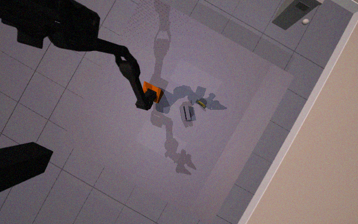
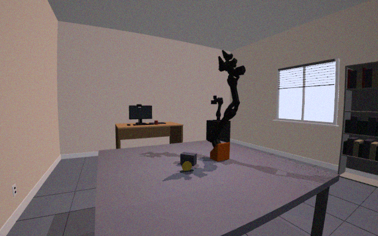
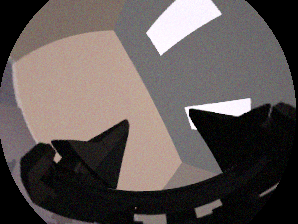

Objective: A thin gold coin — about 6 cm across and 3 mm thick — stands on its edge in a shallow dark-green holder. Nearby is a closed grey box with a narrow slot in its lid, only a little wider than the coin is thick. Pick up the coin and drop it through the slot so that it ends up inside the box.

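Two dark fingers fill the bottom of the wrist view, standing wide apart with nothing between them, and behind them only a wall, ceiling and bright light panels show. So the gripper (image 2: 228, 60) is open and empty, raised high above the surface (image 2: 245, 189) on the upright arm (image 2: 233, 97), well apart from everything it must handle.

On the surface, the gold coin (image 2: 186, 166) stands on its edge in the dark-green holder (image 2: 186, 170). Just behind it, on the side toward the arm's orange base (image 2: 220, 151), sits the grey box (image 2: 188, 158); from above, its lid shows the narrow dark slot (image 1: 185, 112).

By my reading, nothing of the task is done yet. The coin is untouched in its holder and the box has received nothing. What remains is everything: bringing the gripper down to the coin, closing on it, lifting it clear, lining its thin edge with the slot, and letting go.
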### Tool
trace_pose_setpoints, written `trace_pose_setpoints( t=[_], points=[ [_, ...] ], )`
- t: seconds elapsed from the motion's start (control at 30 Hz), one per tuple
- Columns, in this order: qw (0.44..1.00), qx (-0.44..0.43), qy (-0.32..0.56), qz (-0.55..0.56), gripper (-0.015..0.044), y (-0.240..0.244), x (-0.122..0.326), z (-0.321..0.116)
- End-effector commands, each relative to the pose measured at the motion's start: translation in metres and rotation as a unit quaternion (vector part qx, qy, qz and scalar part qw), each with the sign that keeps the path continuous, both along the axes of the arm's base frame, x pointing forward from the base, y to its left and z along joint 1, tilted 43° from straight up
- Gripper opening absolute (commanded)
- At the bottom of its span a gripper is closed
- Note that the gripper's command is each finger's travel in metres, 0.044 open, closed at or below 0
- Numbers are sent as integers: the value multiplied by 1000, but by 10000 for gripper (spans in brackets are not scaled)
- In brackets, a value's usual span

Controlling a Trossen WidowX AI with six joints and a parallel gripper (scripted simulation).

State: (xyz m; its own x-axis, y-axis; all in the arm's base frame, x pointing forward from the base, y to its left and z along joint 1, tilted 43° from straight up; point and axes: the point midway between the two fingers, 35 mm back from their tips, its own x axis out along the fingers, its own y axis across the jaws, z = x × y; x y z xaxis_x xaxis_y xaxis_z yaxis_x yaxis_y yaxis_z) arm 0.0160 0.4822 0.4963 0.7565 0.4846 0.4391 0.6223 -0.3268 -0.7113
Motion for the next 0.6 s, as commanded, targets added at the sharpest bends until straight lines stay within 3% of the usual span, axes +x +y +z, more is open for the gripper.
trace_pose_setpoints(
  t=[0.0, 0.1, 0.27, 0.57],
  points=[
    [1000, 1, -2, 2, 374, -1, -1, 1],
    [999, 18, -23, 33, 295, -14, -23, 20],
    [988, 120, -21, 95, 164, -66, -48, 74],
    [941, 283, -17, 184, 161, -175, -68, 152]
  ],
)
